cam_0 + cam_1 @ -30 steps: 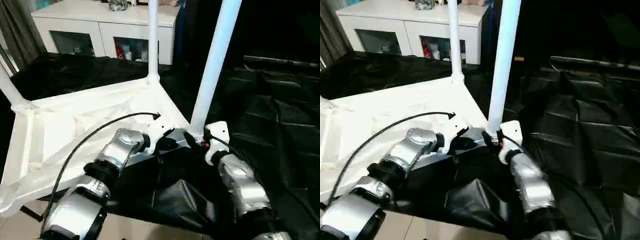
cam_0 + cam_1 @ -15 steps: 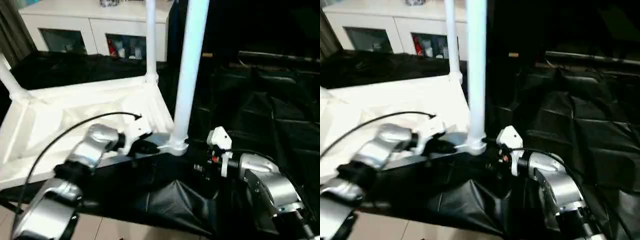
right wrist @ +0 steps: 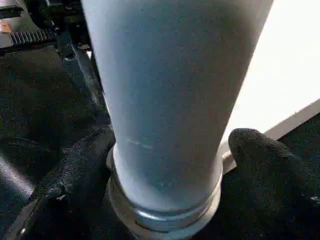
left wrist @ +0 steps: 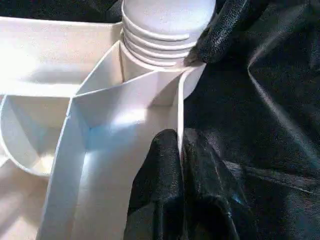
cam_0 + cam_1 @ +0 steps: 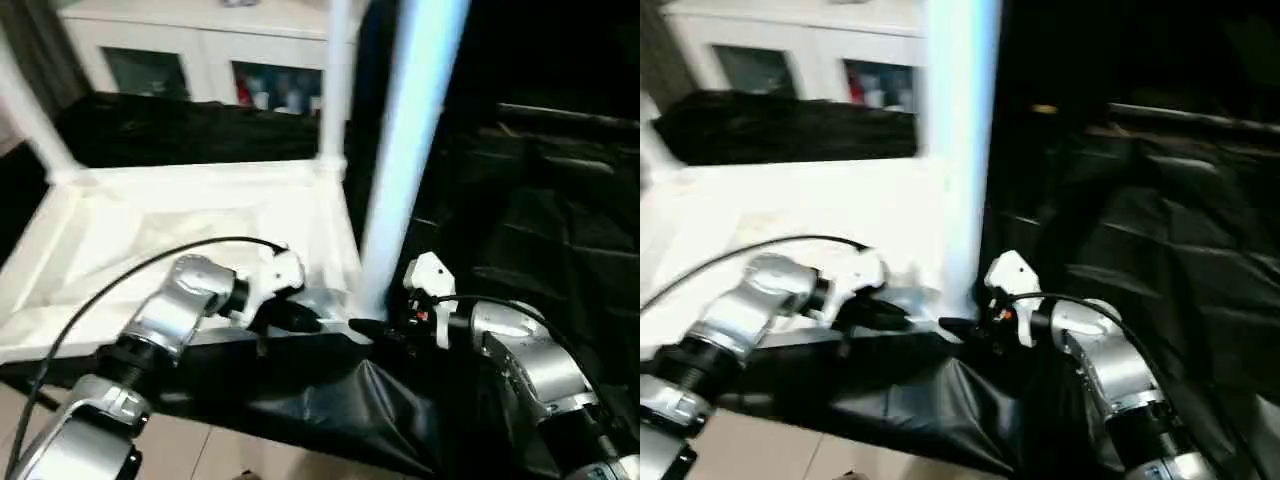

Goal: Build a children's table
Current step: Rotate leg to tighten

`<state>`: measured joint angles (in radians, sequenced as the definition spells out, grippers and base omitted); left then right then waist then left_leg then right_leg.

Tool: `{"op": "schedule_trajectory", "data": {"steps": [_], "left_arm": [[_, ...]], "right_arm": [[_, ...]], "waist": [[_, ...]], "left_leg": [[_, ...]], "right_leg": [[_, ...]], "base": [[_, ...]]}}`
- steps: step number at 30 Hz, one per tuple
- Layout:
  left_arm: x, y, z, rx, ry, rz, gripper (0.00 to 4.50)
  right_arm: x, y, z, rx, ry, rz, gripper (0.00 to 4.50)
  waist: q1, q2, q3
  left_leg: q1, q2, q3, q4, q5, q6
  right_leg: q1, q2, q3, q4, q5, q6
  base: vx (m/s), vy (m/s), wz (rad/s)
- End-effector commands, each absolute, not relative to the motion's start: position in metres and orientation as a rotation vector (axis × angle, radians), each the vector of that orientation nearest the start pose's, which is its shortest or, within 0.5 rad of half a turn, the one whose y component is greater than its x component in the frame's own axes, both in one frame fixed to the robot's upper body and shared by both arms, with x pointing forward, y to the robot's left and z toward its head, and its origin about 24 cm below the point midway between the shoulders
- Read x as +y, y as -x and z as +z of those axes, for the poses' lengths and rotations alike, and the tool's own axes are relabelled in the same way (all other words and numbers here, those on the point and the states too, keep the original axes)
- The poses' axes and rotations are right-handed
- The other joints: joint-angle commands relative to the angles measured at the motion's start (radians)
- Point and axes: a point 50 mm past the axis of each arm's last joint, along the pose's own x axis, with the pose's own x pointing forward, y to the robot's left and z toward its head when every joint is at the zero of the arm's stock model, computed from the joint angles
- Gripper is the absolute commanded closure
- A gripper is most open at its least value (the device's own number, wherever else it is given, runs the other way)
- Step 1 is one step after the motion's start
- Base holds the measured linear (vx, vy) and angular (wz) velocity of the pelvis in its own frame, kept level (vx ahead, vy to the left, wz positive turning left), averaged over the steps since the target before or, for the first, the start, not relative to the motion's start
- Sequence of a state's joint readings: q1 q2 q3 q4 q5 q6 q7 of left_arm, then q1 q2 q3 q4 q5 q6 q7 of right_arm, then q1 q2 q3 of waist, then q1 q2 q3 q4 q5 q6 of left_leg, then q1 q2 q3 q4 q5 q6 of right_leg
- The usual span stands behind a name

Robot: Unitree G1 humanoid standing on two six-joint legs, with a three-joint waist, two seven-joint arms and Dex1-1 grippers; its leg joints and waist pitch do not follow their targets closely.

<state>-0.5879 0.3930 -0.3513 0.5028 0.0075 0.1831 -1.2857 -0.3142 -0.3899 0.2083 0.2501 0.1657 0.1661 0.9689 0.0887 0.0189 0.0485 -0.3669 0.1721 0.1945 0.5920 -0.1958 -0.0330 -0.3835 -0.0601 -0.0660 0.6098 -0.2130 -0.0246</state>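
Lying upside down across the left half of the frame on the black cloth (image 5: 540, 220) was the white table (image 5: 150, 230). Left gripper (image 4: 181, 150) pinched its rim wall, fingers shut. Right gripper (image 3: 170, 165) stood wide around the near leg (image 5: 405, 150) base.

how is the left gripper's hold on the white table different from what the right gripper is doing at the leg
The left gripper is shut, pinching the thin rim wall of the tabletop; the right gripper stands wide, its fingers either side of the near leg at its base. The left meets a flat edge, the right a round tube. Both work at the same corner.
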Motion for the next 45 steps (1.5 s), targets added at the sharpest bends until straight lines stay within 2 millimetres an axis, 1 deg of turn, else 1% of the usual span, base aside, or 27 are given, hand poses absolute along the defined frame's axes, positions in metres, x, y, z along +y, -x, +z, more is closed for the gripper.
{"op": "schedule_trajectory", "data": {"steps": [1,4,5,10,11,12,14,15,18,20,22,24,25,26,27,28,29,30,31,32,33,34,37,39,40,42,45], "left_arm": [[0.122,-0.304,0.051,0.549,-0.416,-1.485,4.5],[0.121,-0.303,0.051,0.548,-0.415,-1.487,4.5],[0.12,-0.303,0.051,0.546,-0.415,-1.488,4.5],[0.119,-0.303,0.05,0.543,-0.412,-1.486,4.5],[0.119,-0.303,0.05,0.543,-0.412,-1.486,4.5],[0.119,-0.303,0.05,0.543,-0.411,-1.486,4.5],[0.119,-0.302,0.05,0.544,-0.409,-1.485,4.5],[0.119,-0.302,0.049,0.546,-0.406,-1.484,4.5],[0.119,-0.302,0.049,0.549,-0.405,-1.48,4.5],[0.12,-0.304,0.047,0.555,-0.409,-1.444,4.5],[0.118,-0.308,0.043,0.558,-0.404,-1.384,4.5],[0.113,-0.313,0.04,0.553,-0.404,-1.327,4.5],[0.105,-0.32,0.037,0.546,-0.397,-1.243,4.5],[0.105,-0.32,0.037,0.546,-0.397,-1.243,4.5],[0.1,-0.324,0.036,0.545,-0.394,-1.188,4.5],[0.094,-0.329,0.035,0.545,-0.395,-1.127,4.5],[0.089,-0.333,0.034,0.547,-0.393,-1.079,4.5],[0.083,-0.336,0.034,0.549,-0.387,-1.039,4.5],[0.071,-0.34,0.035,0.544,-0.373,-0.98,4.5],[0.071,-0.34,0.035,0.544,-0.373,-0.98,4.5],[0.06,-0.341,0.035,0.537,-0.373,-0.963,4.5],[0.056,-0.342,0.035,0.533,-0.376,-0.962,4.5],[0.049,-0.341,0.036,0.525,-0.368,-0.991,4.5],[0.048,-0.341,0.036,0.522,-0.355,-1.014,4.5],[0.05,-0.34,0.037,0.514,-0.352,-1.028,4.5],[0.055,-0.339,0.037,0.51,-0.345,-1.064,4.5],[0.065,-0.338,0.036,0.504,-0.37,-1.092,4.5]], "right_arm": [[-0.143,-0.281,0.049,0.276,0.202,1.129,0.58],[-0.141,-0.28,0.049,0.277,0.189,1.143,0.58],[-0.14,-0.281,0.049,0.273,0.182,1.14,0.58],[-0.14,-0.282,0.051,0.268,0.173,1.144,1.13],[-0.14,-0.282,0.051,0.268,0.173,1.144,1.22],[-0.14,-0.282,0.051,0.271,0.17,1.149,1.32],[-0.14,-0.282,0.051,0.273,0.175,1.155,1.4],[-0.14,-0.281,0.051,0.278,0.177,1.16,1.57],[-0.141,-0.281,0.048,0.294,0.195,1.162,1.67],[-0.142,-0.281,0.045,0.303,0.202,1.142,1.72],[-0.142,-0.282,0.037,0.309,0.179,1.052,1.75],[-0.142,-0.283,0.03,0.313,0.142,0.963,1.75],[-0.139,-0.285,0.023,0.32,0.105,0.847,1.76],[-0.139,-0.285,0.023,0.32,0.105,0.847,1.76],[-0.136,-0.287,0.019,0.33,0.086,0.781,1.77],[-0.134,-0.289,0.014,0.343,0.081,0.696,1.77],[-0.13,-0.291,0.011,0.355,0.075,0.625,1.77],[-0.126,-0.293,0.009,0.364,0.073,0.573,1.77],[-0.114,-0.296,0.007,0.375,0.059,0.49,1.77],[-0.114,-0.296,0.007,0.375,0.059,0.49,1.77],[-0.098,-0.297,0.009,0.369,0.016,0.492,1.77],[-0.088,-0.297,0.011,0.358,-0.007,0.522,1.77],[-0.074,-0.298,0.019,0.3,-0.004,0.603,1.77],[-0.074,-0.299,0.025,0.253,-0.001,0.636,1.77],[-0.077,-0.299,0.028,0.233,-0.004,0.657,1.77],[-0.086,-0.3,0.033,0.208,-0.012,0.689,1.22],[-0.1,-0.302,0.038,0.201,0.024,0.73,1.06]], "waist": [[-0.003,-0.004,-0.057],[-0.003,-0.003,-0.058],[-0.002,-0.006,-0.059],[-0.002,-0.005,-0.06],[-0.001,-0.009,-0.059],[-0.002,-0.008,-0.06],[-0.001,-0.013,-0.059],[-0.001,-0.011,-0.059],[-0.001,-0.012,-0.059],[-0.002,-0.011,-0.059],[-0.003,-0.012,-0.057],[-0.005,-0.012,-0.054],[-0.006,-0.011,-0.052],[-0.009,-0.01,-0.049],[-0.01,-0.011,-0.048],[-0.012,-0.009,-0.046],[-0.013,-0.009,-0.041],[-0.017,-0.01,-0.036],[-0.019,-0.01,-0.036],[-0.021,-0.008,-0.035],[-0.021,-0.011,-0.04],[-0.022,-0.011,-0.04],[-0.019,-0.007,-0.044],[-0.019,-0.012,-0.043],[-0.018,-0.01,-0.044],[-0.018,-0.011,-0.045],[-0.016,-0.012,-0.051]], "left_leg": [[0.015,0.072,-0.032,-0.069,-0.139,0.047],[0.014,0.071,-0.031,-0.068,-0.138,0.051],[0.015,0.072,-0.031,-0.067,-0.128,0.054],[0.014,0.072,-0.031,-0.066,-0.123,0.059],[0.013,0.071,-0.031,-0.066,-0.119,0.061],[0.013,0.071,-0.031,-0.065,-0.117,0.062],[0.013,0.071,-0.03,-0.065,-0.111,0.065],[0.013,0.071,-0.03,-0.065,-0.113,0.065],[0.012,0.071,-0.03,-0.065,-0.107,0.067],[0.013,0.071,-0.03,-0.064,-0.108,0.066],[0.013,0.07,-0.029,-0.065,-0.115,0.061],[0.016,0.069,-0.03,-0.067,-0.146,0.047],[0.02,0.069,-0.031,-0.07,-0.176,0.033],[0.021,0.068,-0.03,-0.072,-0.19,0.025],[0.026,0.068,-0.034,-0.075,-0.228,0.002],[0.023,0.067,-0.035,-0.078,-0.235,-0.003],[0.034,0.068,-0.035,-0.081,-0.285,-0.015],[0.038,0.066,-0.035,-0.082,-0.315,-0.023],[0.045,0.065,-0.041,-0.083,-0.363,-0.039],[0.047,0.063,-0.042,-0.084,-0.37,-0.045],[0.044,0.064,-0.047,-0.087,-0.369,-0.044],[0.042,0.064,-0.046,-0.087,-0.363,-0.037],[0.035,0.066,-0.043,-0.09,-0.319,-0.019],[0.033,0.065,-0.041,-0.089,-0.315,-0.012],[0.031,0.066,-0.042,-0.088,-0.309,-0.008],[0.031,0.067,-0.041,-0.088,-0.304,-0.002],[0.022,0.07,-0.039,-0.086,-0.246,0.023]], "right_leg": [[0.044,-0.1,0.06,-0.066,-0.081,-0.236],[0.045,-0.101,0.06,-0.067,-0.077,-0.237],[0.045,-0.101,0.06,-0.065,-0.069,-0.238],[0.045,-0.1,0.059,-0.064,-0.067,-0.239],[0.045,-0.1,0.059,-0.063,-0.068,-0.238],[0.045,-0.1,0.059,-0.064,-0.071,-0.237],[0.045,-0.101,0.059,-0.063,-0.074,-0.235],[0.044,-0.101,0.059,-0.065,-0.081,-0.234],[0.045,-0.1,0.059,-0.064,-0.08,-0.231],[0.043,-0.1,0.059,-0.065,-0.084,-0.23],[0.042,-0.1,0.059,-0.067,-0.099,-0.229],[0.04,-0.101,0.059,-0.075,-0.155,-0.221],[0.037,-0.101,0.059,-0.082,-0.206,-0.211],[0.034,-0.101,0.06,-0.086,-0.232,-0.205],[0.034,-0.102,0.061,-0.091,-0.292,-0.189],[0.037,-0.102,0.059,-0.093,-0.307,-0.183],[0.027,-0.101,0.059,-0.103,-0.372,-0.166],[0.023,-0.1,0.059,-0.108,-0.414,-0.158],[0.022,-0.106,0.058,-0.115,-0.488,-0.141],[0.019,-0.104,0.059,-0.118,-0.509,-0.128],[0.023,-0.107,0.059,-0.12,-0.503,-0.116],[0.024,-0.106,0.061,-0.119,-0.49,-0.114],[0.029,-0.106,0.063,-0.114,-0.394,-0.126],[0.03,-0.108,0.063,-0.115,-0.384,-0.132],[0.031,-0.11,0.063,-0.113,-0.387,-0.134],[0.033,-0.108,0.063,-0.113,-0.38,-0.134],[0.041,-0.108,0.064,-0.099,-0.269,-0.16]], "base": [[0.0,0.0,0.0],[0.0,0.0,0.0],[0.0,0.0,0.0],[0.0,0.0,0.0],[0.0,0.0,0.0],[0.0,0.0,0.0],[0.0,0.0,0.0],[0.0,0.0,0.0],[0.0,0.0,0.0],[0.0,0.0,0.0],[0.0,0.0,0.0],[0.0,0.0,0.0],[0.0,0.0,0.0],[0.0,0.0,0.0],[0.0,0.0,0.0],[0.0,0.0,0.0],[0.0,0.0,0.0],[0.0,0.0,0.0],[0.0,0.0,0.0],[0.0,0.0,0.0],[0.0,0.0,0.0],[0.0,0.0,0.0],[0.0,0.0,0.0],[0.0,0.0,0.0],[0.0,0.0,0.0],[0.0,0.0,0.0],[0.0,0.0,0.0]]}}
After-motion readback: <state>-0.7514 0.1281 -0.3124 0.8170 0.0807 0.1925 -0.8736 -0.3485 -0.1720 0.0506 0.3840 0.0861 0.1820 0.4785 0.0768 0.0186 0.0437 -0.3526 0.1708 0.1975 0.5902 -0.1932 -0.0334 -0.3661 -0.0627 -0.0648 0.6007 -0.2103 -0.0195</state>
